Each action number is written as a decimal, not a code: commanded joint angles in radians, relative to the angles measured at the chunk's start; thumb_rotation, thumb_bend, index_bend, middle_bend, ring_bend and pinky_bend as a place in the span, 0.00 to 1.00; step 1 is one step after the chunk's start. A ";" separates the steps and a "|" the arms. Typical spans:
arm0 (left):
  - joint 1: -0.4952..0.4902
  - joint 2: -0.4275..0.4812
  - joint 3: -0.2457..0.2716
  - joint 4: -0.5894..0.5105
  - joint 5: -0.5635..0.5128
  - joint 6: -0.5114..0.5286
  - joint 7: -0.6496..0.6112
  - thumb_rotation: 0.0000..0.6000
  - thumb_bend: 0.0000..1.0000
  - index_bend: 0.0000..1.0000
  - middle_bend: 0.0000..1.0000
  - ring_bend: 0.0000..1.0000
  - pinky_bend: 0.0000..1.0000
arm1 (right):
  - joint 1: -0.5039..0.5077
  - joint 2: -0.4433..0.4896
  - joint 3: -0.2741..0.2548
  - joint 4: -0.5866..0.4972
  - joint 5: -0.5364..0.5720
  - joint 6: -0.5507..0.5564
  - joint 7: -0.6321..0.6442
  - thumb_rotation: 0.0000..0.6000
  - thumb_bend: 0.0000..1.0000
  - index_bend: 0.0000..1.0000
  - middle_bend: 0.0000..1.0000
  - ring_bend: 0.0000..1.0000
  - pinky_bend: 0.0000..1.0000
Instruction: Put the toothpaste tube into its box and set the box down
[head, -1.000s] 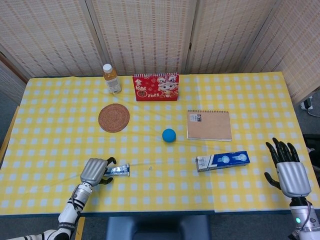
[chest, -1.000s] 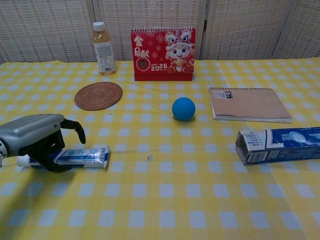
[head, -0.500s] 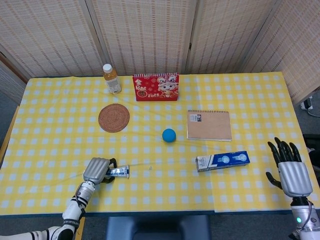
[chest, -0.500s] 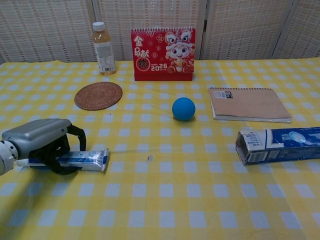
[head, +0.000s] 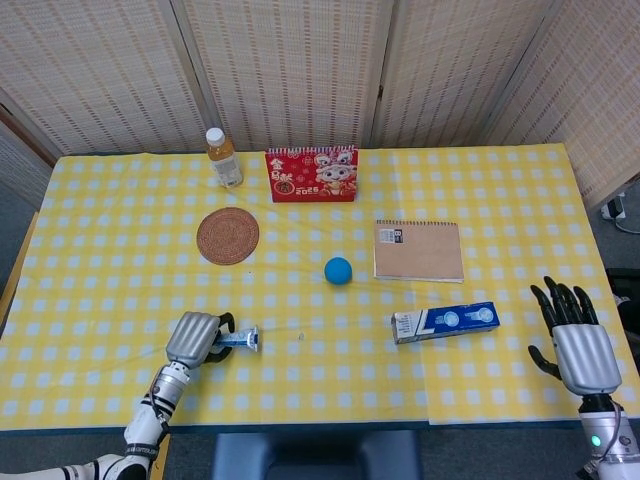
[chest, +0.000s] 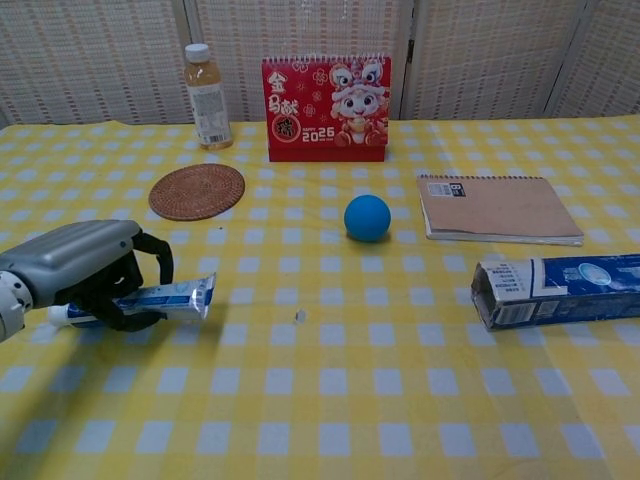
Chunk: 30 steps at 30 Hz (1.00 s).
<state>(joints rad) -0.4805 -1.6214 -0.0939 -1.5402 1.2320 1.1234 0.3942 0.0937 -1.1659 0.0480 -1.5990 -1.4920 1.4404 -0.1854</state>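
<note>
**Left hand grips the toothpaste tube; box lies apart on the right**

The left hand (chest: 85, 270) wraps its curled fingers around the toothpaste tube (chest: 170, 298) near the front-left of the table (head: 120, 220). The tube's crimped end tilts up off the cloth with a shadow beneath, while its cap end pokes out at the other side of the hand. The middle of the tube is hidden under the fingers.

The box (chest: 560, 290) lies flat, well apart to the right — its far end is cut off in the chest view. The right hand (head: 575, 340) shows only in the head view, beyond the box, fingers spread and holding nothing.

Behind stand a blue ball (chest: 367, 217), notebook (chest: 495, 208), coaster (chest: 197, 191), bottle (chest: 206, 85) and calendar (chest: 326, 108).
</note>
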 joint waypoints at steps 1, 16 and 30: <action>0.029 0.040 -0.001 -0.089 0.056 0.056 -0.110 1.00 0.57 0.78 1.00 1.00 1.00 | 0.010 0.001 -0.002 0.010 -0.007 -0.016 0.029 1.00 0.29 0.00 0.00 0.00 0.00; 0.091 0.219 -0.008 -0.396 0.167 0.126 -0.439 1.00 0.59 0.78 1.00 1.00 1.00 | 0.193 0.003 0.007 0.084 -0.006 -0.303 0.124 1.00 0.29 0.16 0.15 0.17 0.13; 0.098 0.256 -0.008 -0.434 0.182 0.134 -0.460 1.00 0.59 0.78 1.00 1.00 1.00 | 0.311 -0.150 0.009 0.181 0.099 -0.500 0.037 1.00 0.29 0.22 0.22 0.22 0.19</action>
<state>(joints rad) -0.3827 -1.3661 -0.1016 -1.9736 1.4139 1.2571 -0.0662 0.3968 -1.3049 0.0589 -1.4280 -1.4009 0.9489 -0.1376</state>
